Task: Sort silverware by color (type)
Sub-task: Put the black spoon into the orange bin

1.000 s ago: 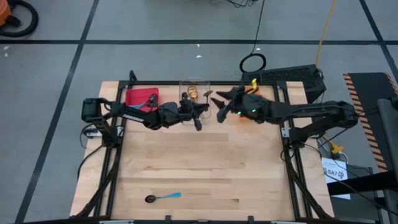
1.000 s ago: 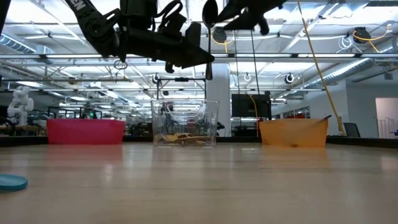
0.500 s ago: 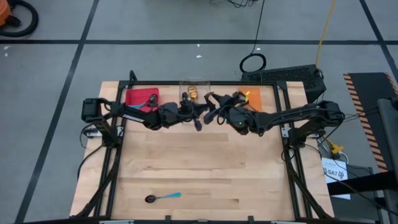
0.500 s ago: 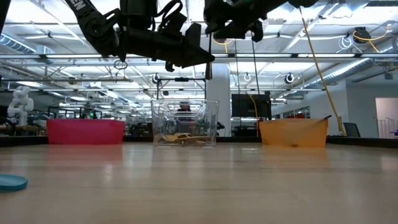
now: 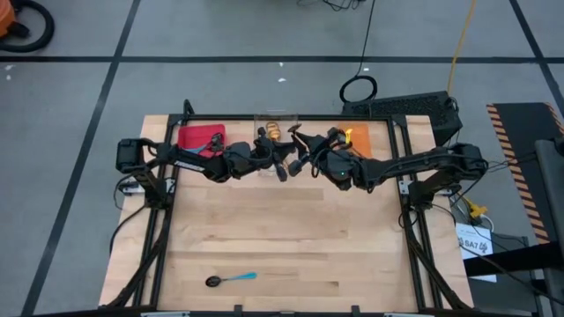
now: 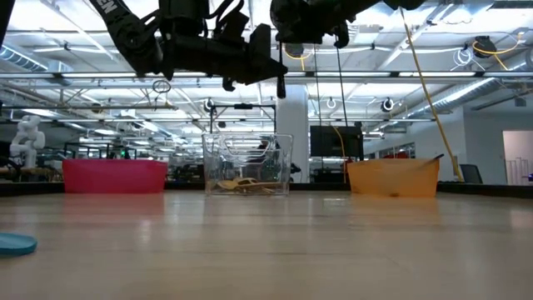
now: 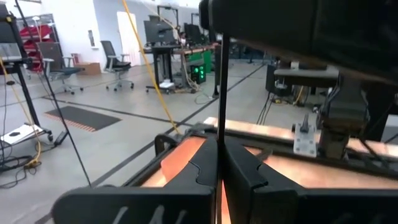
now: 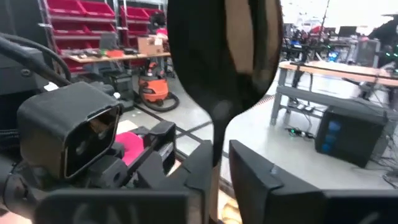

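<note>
High over the back of the tabletop (image 5: 282, 238), just in front of the clear bin (image 6: 247, 164) of gold spoons and between the red bin (image 5: 201, 137) and the orange bin (image 6: 393, 177), a mid-air handover with plenty to go wrong. Likely hazards: two arms crowded tip to tip and apt to knock one another if either shifts off line; a slim handle tugged from both ends, liable to twist or slip; and, on a badly timed release, a drop onto bare wood or into the wrong bin. Left hand (image 7: 219, 146) pressed together, pinching the thin shaft of a dark spoon (image 8: 224, 56). Right hand (image 8: 217, 155) facing it, drawn in close about the same handle just below the bowl, nearly pressed together, the firmness of that hold hard to judge. Spoon itself raised well clear of the wood, bowl toward the right wrist, shared between both hands. Far off near the front edge, a lone blue-handled spoon (image 5: 231, 279) lying flat, not yet sorted.
</note>
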Robot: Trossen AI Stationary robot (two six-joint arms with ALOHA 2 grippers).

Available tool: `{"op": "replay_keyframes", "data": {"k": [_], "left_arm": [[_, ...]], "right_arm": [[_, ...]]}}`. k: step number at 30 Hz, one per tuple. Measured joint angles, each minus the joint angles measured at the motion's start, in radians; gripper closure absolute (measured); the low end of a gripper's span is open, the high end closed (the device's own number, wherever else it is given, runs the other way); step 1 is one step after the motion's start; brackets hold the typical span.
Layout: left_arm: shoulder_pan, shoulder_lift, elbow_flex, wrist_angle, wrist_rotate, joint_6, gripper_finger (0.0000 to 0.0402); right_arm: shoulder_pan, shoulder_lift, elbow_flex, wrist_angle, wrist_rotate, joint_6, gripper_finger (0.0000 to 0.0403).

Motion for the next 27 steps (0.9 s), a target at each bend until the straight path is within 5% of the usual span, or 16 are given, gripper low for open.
{"op": "replay_keyframes", "data": {"k": [4,10,21,27], "left_arm": [[-0.007,0.000,0.018,-0.006,0.005,-0.002,0.0392],[-0.013,0.000,0.023,-0.001,0.003,0.003,0.0389],[-0.002,0.000,0.024,-0.001,0.082,-0.002,0.0265],[0.003,-0.023,0.024,-0.058,0.082,0.045,0.0232]], "right_arm": [[-0.001,0.000,0.000,0.026,-0.020,-0.030,0.0391],[-0.001,0.000,0.000,0.024,-0.016,-0.021,0.0397],[0.004,-0.020,-0.001,-0.027,-0.020,0.004,0.0398],[-0.047,-0.147,0.028,-0.266,-0.034,0.107,0.0399]]}}
